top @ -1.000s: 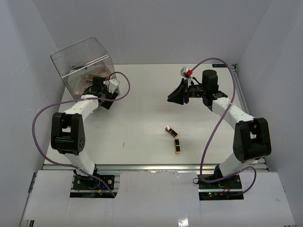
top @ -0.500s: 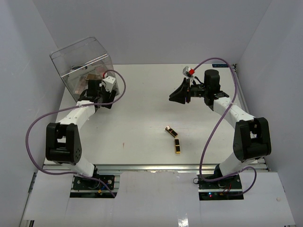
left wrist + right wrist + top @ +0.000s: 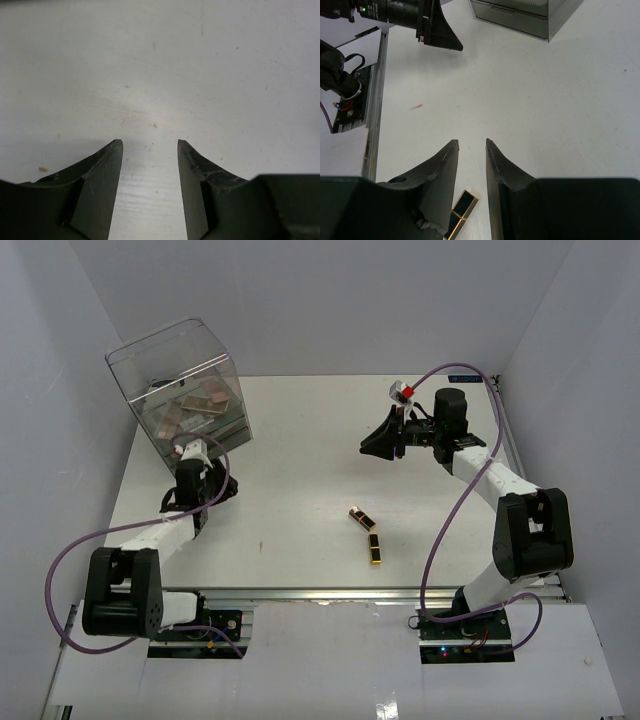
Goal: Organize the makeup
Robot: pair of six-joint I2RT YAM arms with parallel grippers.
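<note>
1. The left hand (image 3: 150, 144) is over bare desk (image 3: 300, 430) in the left part of the overhead view, just below the clear plastic box (image 3: 150, 360). Its two fingers stand apart, and only the white surface shows between them.
2. The right hand (image 3: 471, 142) hangs in the upper right of the overhead view and points toward the left of the frame. Its fingers are parted by a narrow gap and grip nothing.
3. Two black-and-gold lipstick tubes lie on the desk, right of centre in the lower half of the overhead view. The upper tube (image 3: 361, 517) lies slanted and the lower tube (image 3: 375, 548) runs almost straight up and down the frame. Their near ends are close together, but whether they touch cannot be told.
4. In the right wrist view one tube shows at the bottom edge, partly hidden behind the finger on the left of that frame.
5. The box stands in the upper left corner of the overhead view. Pink-brown eyeshadow palettes (image 3: 205, 398) lie inside it, too blurred through the plastic to count.
6. Both tubes are well apart from the box and from either hand.
</note>
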